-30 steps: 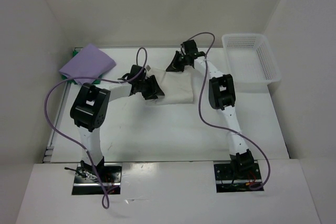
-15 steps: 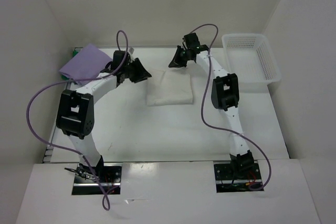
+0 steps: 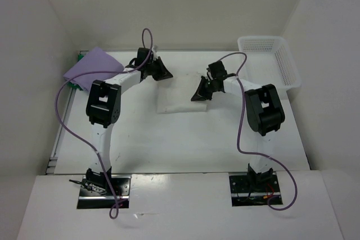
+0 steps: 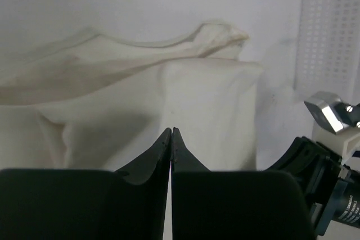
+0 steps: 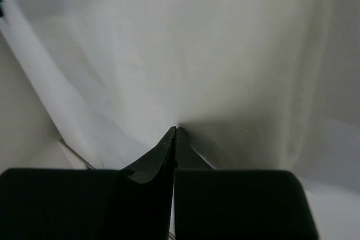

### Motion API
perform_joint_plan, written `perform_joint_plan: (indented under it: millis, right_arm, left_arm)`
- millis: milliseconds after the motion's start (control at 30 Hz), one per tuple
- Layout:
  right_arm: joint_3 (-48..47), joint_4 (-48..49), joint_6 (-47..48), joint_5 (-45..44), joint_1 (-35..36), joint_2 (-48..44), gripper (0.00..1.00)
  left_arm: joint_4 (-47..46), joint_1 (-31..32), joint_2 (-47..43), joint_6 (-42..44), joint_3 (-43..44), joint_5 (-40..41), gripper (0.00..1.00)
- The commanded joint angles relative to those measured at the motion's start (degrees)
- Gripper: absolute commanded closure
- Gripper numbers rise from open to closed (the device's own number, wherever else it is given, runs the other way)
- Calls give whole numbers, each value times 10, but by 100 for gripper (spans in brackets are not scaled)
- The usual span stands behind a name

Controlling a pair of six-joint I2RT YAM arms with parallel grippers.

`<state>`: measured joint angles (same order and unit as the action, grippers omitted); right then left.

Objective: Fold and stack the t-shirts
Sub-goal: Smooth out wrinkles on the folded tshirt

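The cream shirt (image 3: 180, 98) sits folded near the tabletop's far edge, with the left jaws shut at its far-left corner and the right jaws shut over its right side. The left jaws hold no cloth. In the far-left corner, the purple shirt (image 3: 93, 67) hides most of the green shirt (image 3: 80, 58).

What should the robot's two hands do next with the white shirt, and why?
Probably go on straightening it where it lies: the left gripper and right gripper are shut at opposite sides of the folded cream-white cloth t-shirt lying on the white table.
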<state>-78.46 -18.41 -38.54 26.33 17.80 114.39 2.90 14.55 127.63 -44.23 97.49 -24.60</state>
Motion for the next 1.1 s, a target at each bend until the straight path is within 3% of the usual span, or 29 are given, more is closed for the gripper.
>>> perform_joint_plan:
  millis: [0, 267, 333, 367, 400, 500, 533, 633, 667, 833, 1067]
  right_arm:
    - [44, 56, -2, -5, -16, -12, 100]
    - [94, 76, -9, 5, -40, -22, 100]
    - [100, 76, -9, 5, -40, -28, 100]
    - [100, 76, -9, 5, -40, -28, 100]
    - [100, 76, -9, 5, -40, -28, 100]
    - [87, 62, -9, 10, -40, -41, 100]
    - [78, 52, -9, 3, -40, -46, 99]
    - [73, 44, -9, -3, -40, -83, 88]
    - [67, 44, -9, -3, -40, -93, 80]
    - [67, 39, -23, 2, -40, -162, 59]
    - [89, 21, -34, -3, -40, -272, 46]
  left_arm:
    - [-4, -6, 29, -7, 16, 15, 94]
    - [-11, -65, 46, 12, -34, 62, 89]
    - [-26, -84, 29, 12, -53, 62, 82]
    - [-35, -84, 7, 12, -58, 54, 76]
    - [-45, -90, -7, 12, -63, 47, 61]
    - [-67, -90, -70, 19, -76, 31, 40]
    - [-67, -90, -105, 19, -83, 31, 29]
    - [-54, -90, -168, 44, -129, 60, 15]
    - [-54, -90, -180, 51, -145, 72, 11]
    - [-65, -90, -208, 63, -274, 25, 8]
    - [-65, -90, -151, 80, -291, -34, 8]
